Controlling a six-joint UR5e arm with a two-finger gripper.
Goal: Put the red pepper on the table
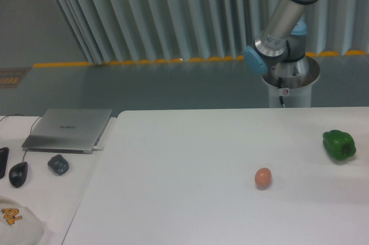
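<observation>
Only part of the robot arm (288, 11) is seen, rising behind the far edge of the table (190, 158) and running out of the top of the picture, so the gripper is out of view and the state of its fingers cannot be told. The red pepper is not seen anywhere. On the table, a small egg (263, 177) is seen right of centre and a green pepper (339, 144) near the right edge, well apart; a closed laptop (69, 129) and a mouse (18, 173) are seen on the desk (40, 204) to the left.

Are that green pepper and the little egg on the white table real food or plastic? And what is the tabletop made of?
The green pepper looks glossy and evenly coloured, likely plastic, though that's uncertain. The egg is matte tan-orange; real or toy, I cannot tell. The table appears to be smooth white laminate or painted board with a faint sheen.
</observation>
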